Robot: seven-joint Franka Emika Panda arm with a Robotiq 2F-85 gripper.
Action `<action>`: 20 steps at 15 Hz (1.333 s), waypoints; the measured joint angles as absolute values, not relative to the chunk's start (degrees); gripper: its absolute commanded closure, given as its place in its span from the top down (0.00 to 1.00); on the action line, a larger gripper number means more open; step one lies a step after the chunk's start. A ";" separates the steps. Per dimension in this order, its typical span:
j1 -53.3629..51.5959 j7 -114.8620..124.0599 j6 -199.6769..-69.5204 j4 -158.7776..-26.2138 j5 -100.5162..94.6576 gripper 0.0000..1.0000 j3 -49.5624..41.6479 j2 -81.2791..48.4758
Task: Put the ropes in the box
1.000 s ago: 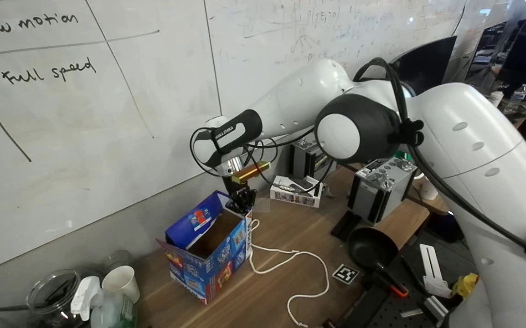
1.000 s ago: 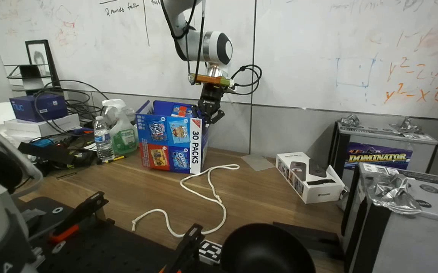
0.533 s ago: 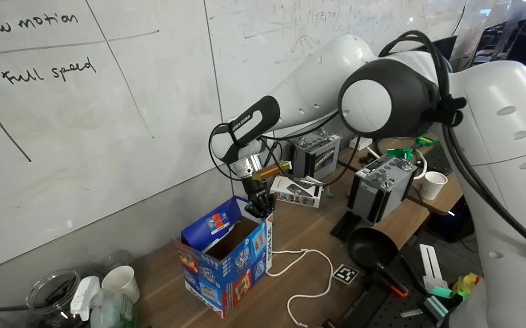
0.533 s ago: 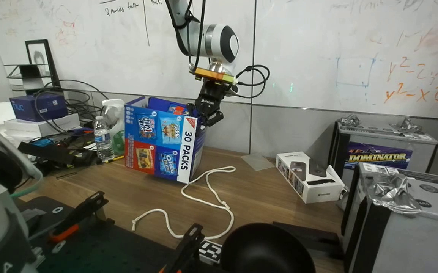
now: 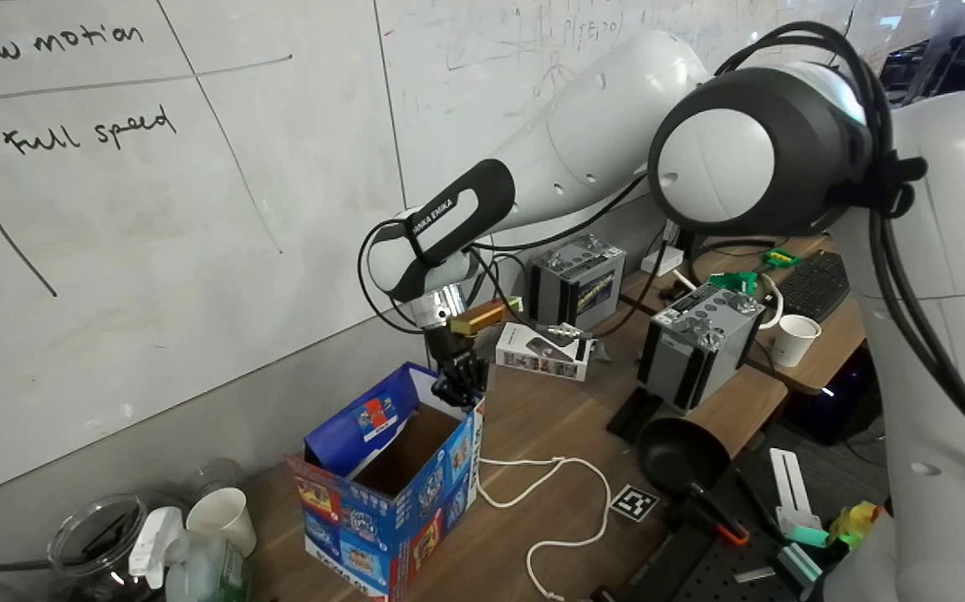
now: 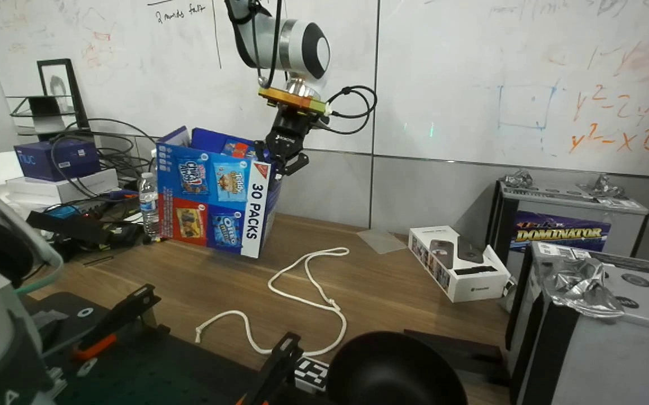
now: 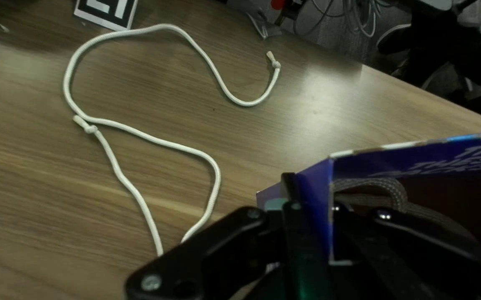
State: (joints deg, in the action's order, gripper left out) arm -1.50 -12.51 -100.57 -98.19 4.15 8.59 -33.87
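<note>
The blue printed box [image 5: 428, 502] stands open at the top and somewhat tilted on the wooden table; it also shows in an exterior view [image 6: 212, 194]. I cannot tell if its whole base touches the table. My gripper [image 5: 459, 400] is shut on the box's upper wall near one corner, with one finger outside and one inside, as the wrist view shows [image 7: 313, 200]. A white rope [image 6: 340, 323] lies in loose curves on the table beside the box, also in the wrist view [image 7: 169, 143]. A greyish braided rope [image 7: 384, 187] shows inside the box, partly hidden by a finger.
A black pan [image 6: 395, 368] and a printed marker [image 6: 310, 372] lie beyond the rope. A white phone carton [image 6: 459, 264] and grey metal cases [image 6: 605, 337] stand at one side. A water bottle [image 6: 149, 205] and cables stand near the box. The whiteboard wall [image 5: 198, 393] is close behind.
My gripper has carried the box along, first toward the loose rope's side in an exterior view, then back left; the box has turned and tilted slightly. The rope on the table shifted a little.
</note>
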 measured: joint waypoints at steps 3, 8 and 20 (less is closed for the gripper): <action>-3.48 -12.85 -102.58 -99.29 5.01 0.02 10.41 -34.34; -6.56 -12.93 -106.54 -103.33 5.03 0.02 11.15 -35.22; -8.89 -10.20 -111.45 -107.45 0.25 0.49 11.00 -34.49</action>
State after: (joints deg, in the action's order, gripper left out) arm -8.89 -10.20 -111.45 -107.45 0.25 11.00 -34.49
